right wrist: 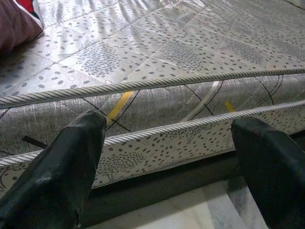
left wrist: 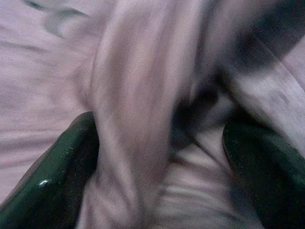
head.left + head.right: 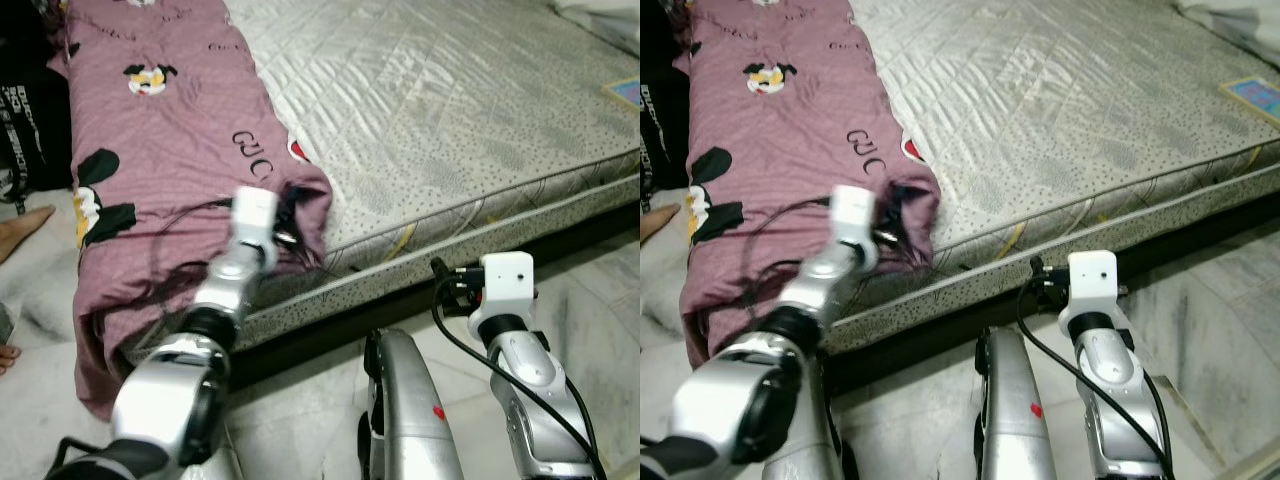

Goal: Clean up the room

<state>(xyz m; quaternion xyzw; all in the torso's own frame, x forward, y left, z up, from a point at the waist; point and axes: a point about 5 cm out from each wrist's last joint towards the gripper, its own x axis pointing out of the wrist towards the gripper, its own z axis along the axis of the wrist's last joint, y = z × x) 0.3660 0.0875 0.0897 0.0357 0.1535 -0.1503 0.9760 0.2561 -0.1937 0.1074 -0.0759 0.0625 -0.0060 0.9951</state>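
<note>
1. Right end effector (image 1: 167, 157): hovering just before the mattress (image 3: 450, 120) edge, above the floor (image 3: 600, 300), fingers spread wide, holding nothing.
2. Left end effector (image 2: 162, 162): pressing into the mauve blanket (image 3: 170, 130) at the mattress corner, fingers wide, a fabric fold lying between them.
3. Blanket: lying along the mattress's left side, draping over its edge toward the floor.

Left gripper (image 2: 162, 157) jaws spread around a mauve blanket (image 2: 133, 95) fold.
</note>
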